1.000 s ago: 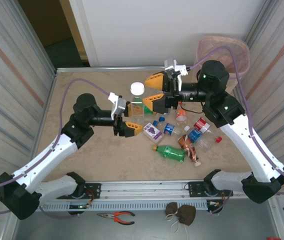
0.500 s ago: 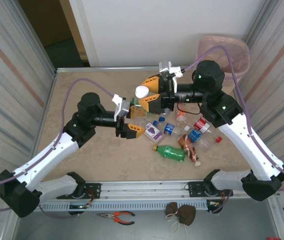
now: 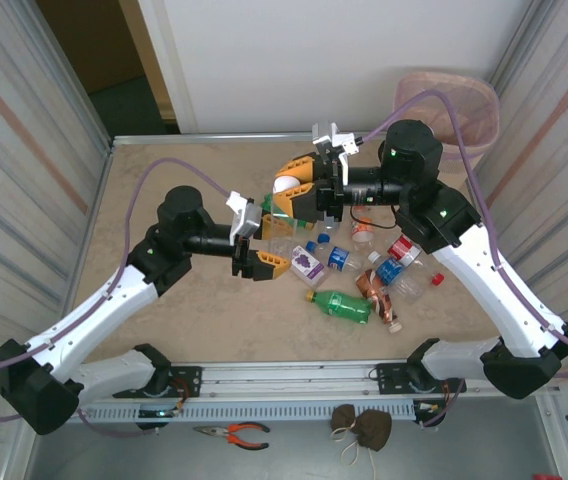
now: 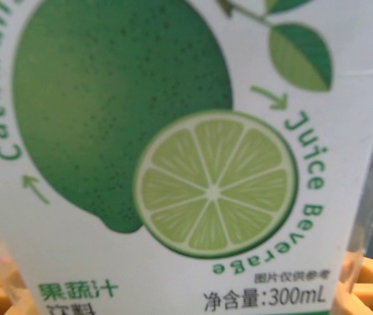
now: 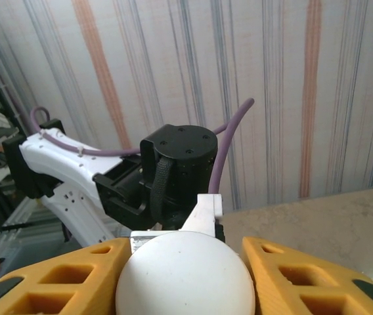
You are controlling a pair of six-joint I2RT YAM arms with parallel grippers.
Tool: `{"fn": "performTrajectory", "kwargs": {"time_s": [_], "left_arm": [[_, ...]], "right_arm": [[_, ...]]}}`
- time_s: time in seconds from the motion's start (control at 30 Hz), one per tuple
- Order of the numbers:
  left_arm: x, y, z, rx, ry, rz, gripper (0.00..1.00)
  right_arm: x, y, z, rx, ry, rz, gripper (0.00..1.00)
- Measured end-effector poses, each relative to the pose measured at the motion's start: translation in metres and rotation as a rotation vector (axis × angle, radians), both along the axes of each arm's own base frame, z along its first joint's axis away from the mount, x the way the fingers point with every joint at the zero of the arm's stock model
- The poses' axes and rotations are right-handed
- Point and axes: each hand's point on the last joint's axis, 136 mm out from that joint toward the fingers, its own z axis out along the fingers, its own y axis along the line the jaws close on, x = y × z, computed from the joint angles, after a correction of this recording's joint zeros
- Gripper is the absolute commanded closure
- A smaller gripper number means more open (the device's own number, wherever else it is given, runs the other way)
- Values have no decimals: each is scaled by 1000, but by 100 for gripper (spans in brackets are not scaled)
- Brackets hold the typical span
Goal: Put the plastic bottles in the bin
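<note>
At table centre you're mid-handover: L gripper [image 3: 268, 238] clamped on juice bottle [image 4: 173, 164], R gripper [image 3: 284, 188] clamped on its cap [image 5: 184, 282]. Next: loosen L, swing R to bin [image 3: 456, 110].

Bright, even light; the lime-labelled bottle [image 4: 173, 164] is softly blurred close-up.

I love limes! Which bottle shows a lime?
The white-capped bottle held between the left gripper and right gripper, apart from the pile; its label shows a lime and a slice.

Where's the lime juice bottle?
The lime juice bottle sits centrally in top view beside loose bottles, left gripper holding its body, right gripper on its cap.
</note>
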Motion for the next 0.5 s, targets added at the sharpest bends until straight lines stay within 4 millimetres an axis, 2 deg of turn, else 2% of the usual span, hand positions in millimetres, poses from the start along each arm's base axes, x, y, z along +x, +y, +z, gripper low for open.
{"fn": "performTrajectory", "kwargs": {"time_s": [0.17,0.33,0.5], "left_arm": [[1,0,0,0,-2,9,30],[4,1,3,-3,-13,37,18],[5,5,10,-15,-36,71,14]], "right_arm": [[0,0,0,0,0,-1,71],[2,0,-1,-6,2,-18,72],[11,-4,-5,-21,14,-60,73]]}}
